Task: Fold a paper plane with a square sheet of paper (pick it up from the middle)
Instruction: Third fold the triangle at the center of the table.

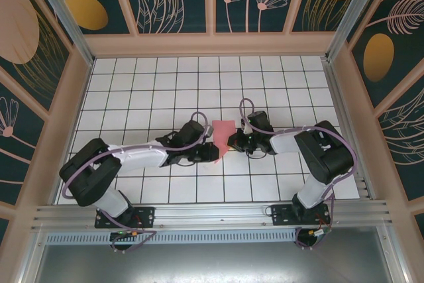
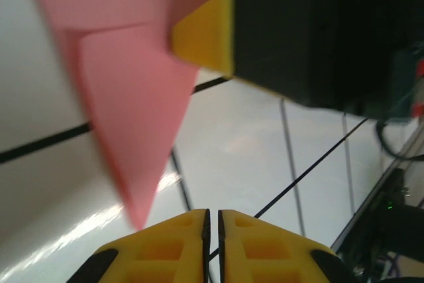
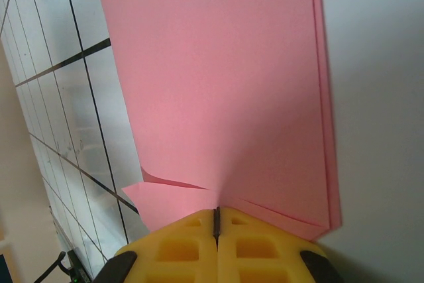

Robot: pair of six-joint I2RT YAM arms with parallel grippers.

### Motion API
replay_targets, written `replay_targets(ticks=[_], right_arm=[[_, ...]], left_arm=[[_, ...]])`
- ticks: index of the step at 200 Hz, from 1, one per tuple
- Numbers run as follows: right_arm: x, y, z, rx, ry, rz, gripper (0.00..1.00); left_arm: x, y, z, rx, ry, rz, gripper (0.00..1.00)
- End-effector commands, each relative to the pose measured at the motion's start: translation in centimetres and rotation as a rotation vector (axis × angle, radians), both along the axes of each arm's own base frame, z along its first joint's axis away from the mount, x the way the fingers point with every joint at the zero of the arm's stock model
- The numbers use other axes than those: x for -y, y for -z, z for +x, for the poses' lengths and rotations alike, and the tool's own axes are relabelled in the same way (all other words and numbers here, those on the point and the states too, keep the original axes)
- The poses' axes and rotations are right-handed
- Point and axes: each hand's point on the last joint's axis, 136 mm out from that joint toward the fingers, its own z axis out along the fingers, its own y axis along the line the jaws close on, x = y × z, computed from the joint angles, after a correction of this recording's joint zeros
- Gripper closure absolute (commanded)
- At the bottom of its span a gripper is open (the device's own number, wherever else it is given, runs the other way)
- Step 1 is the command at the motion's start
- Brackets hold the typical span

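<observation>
Pinching folded pink paper sheet [image 3: 225,84] by its lower edge with right gripper [image 3: 216,213], clamped on it | sheet at centre of overhead frame | left gripper [image 2: 212,215] jaws together, empty, bottom centre below sheet's point.

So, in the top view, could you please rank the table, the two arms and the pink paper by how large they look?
1. Table, by far the largest.
2. Left arm and right arm: they look about alike, so I won't rank one over the other.
3. Paper, the smallest.
</observation>
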Motion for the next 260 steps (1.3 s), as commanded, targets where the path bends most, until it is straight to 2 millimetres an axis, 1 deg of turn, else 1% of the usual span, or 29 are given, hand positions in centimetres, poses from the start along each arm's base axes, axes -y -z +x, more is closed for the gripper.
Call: replay_targets(ticks=[1,13,18,21,33,55,61,64,81,94,122,138,161,178,180,184,204,213,241,260], right_arm=[[2.2,3.0,-0.3,-0.051,0.057,-0.133,1.00],[2.3,3.1,-0.4,-0.054,0.055,-0.138,1.00],[2.3,3.1,-0.4,-0.053,0.056,-0.140,1.00],[2.3,3.0,-0.3,-0.049,0.057,-0.140,1.00],[2.3,3.0,-0.4,-0.050,0.056,-0.140,1.00],[2.3,2.6,-0.3,-0.042,0.055,-0.134,1.00],[2.2,2.5,-0.3,-0.040,0.055,-0.131,1.00],[2.2,2.4,-0.2,-0.038,0.054,-0.129,1.00],[1.8,1.8,-0.1,-0.021,0.046,-0.105,1.00],[1.5,1.3,-0.1,-0.011,0.035,-0.088,1.00],[0.9,0.6,-0.2,0.000,0.021,-0.080,1.00],[0.9,0.7,-0.4,-0.001,0.033,-0.095,1.00],[1.1,1.2,-0.4,-0.016,0.060,-0.101,1.00],[1.1,1.0,-0.4,-0.007,0.072,-0.083,1.00],[0.7,0.9,-0.7,-0.005,0.059,-0.082,1.00],[0.6,0.8,-0.8,0.001,0.056,-0.079,1.00],[0.1,-0.6,-0.6,0.039,0.049,-0.050,1.00],[-0.1,-1.2,-0.5,0.058,0.044,-0.050,1.00],[0.1,-2.4,-0.1,0.111,0.047,-0.056,1.00],[0.2,-2.4,-0.1,0.121,0.045,-0.063,1.00]], left_arm=[[1.6,0.9,0.0,-0.051,0.029,-0.040,0.86],[1.3,2.4,-0.5,-0.086,0.038,-0.017,0.85],[1.3,2.6,-0.7,-0.096,0.043,-0.011,0.85],[1.0,3.7,-1.0,-0.119,0.043,0.015,0.86],[0.0,5.3,-1.6,-0.149,0.034,0.071,0.87],[-2.1,6.5,-2.6,-0.167,0.015,0.138,0.87],[-2.8,7.1,-3.0,-0.179,0.009,0.164,0.87],[-2.8,6.4,-2.9,-0.163,0.007,0.153,0.87],[-3.8,5.9,-3.3,-0.150,-0.007,0.165,0.87],[-4.0,4.8,-3.2,-0.123,-0.015,0.154,0.87],[-4.5,1.8,-1.5,-0.021,-0.086,0.138,0.87],[-5.1,0.4,-0.5,0.032,-0.144,0.134,0.86],[-6.3,-0.7,0.5,0.087,-0.235,0.137,0.85],[-7.0,-1.4,1.1,0.116,-0.287,0.130,0.85],[-7.0,-1.5,1.1,0.119,-0.288,0.128,0.85],[-7.0,-1.6,1.1,0.123,-0.293,0.124,0.85],[-7.4,-2.4,1.3,0.146,-0.314,0.105,0.85],[-7.6,-3.1,1.4,0.163,-0.326,0.089,0.85],[-8.6,-4.8,1.2,0.219,-0.360,0.030,0.82],[-9.2,-6.4,1.0,0.257,-0.379,-0.014,0.81]])
